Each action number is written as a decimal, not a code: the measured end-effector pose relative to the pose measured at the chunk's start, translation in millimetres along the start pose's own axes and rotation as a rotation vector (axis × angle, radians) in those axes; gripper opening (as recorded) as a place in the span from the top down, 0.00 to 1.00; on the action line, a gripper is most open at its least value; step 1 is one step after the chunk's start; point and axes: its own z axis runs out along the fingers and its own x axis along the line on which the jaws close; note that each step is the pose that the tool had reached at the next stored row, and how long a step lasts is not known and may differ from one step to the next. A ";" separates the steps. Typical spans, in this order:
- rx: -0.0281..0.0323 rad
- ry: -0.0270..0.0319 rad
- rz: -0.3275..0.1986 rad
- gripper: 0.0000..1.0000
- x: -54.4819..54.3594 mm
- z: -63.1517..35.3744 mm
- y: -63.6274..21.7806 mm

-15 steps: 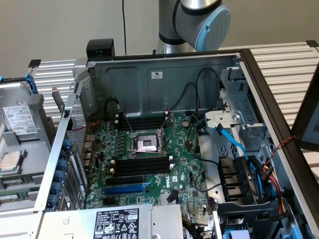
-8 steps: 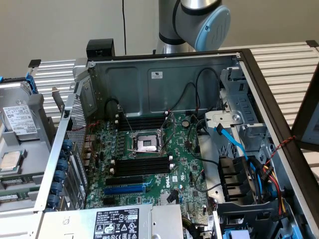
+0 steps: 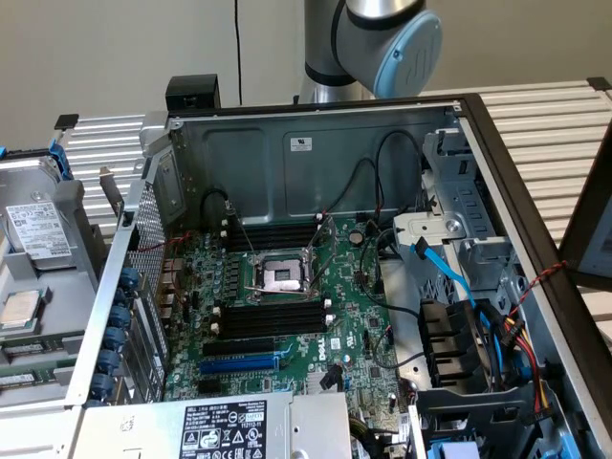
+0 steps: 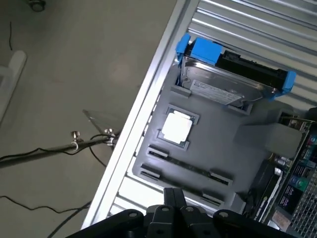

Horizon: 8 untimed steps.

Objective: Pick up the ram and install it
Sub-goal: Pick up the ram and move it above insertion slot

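While closed gripper hovers over tray; ram beside processor.

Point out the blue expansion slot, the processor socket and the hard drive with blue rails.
blue expansion slot (image 3: 239,363): exterior view, middle of its length.
processor socket (image 3: 282,278): exterior view, its centre.
hard drive (image 4: 215,91): wrist view, its white label.

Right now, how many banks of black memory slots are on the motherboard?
2. The far bank lies beyond the CPU socket, toward the case's back wall. The near bank lies this side of it, toward the blue slot. I see no others.
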 end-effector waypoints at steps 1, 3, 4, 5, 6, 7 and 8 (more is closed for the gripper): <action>0.0015 0.0008 -0.018 0.89 -0.1 1.1 0.0; 0.0046 0.0020 -0.055 0.89 -0.3 3.6 -0.1; 0.0061 0.0026 -0.073 0.89 -0.4 4.8 -0.2; 0.0076 0.0032 -0.091 0.89 -0.5 6.0 -0.2; 0.0091 0.0038 -0.109 0.89 -0.6 7.2 -0.3; 0.0107 0.0046 -0.128 0.89 -0.7 8.5 -0.3; 0.0122 0.0053 -0.146 0.89 -0.8 9.7 -0.3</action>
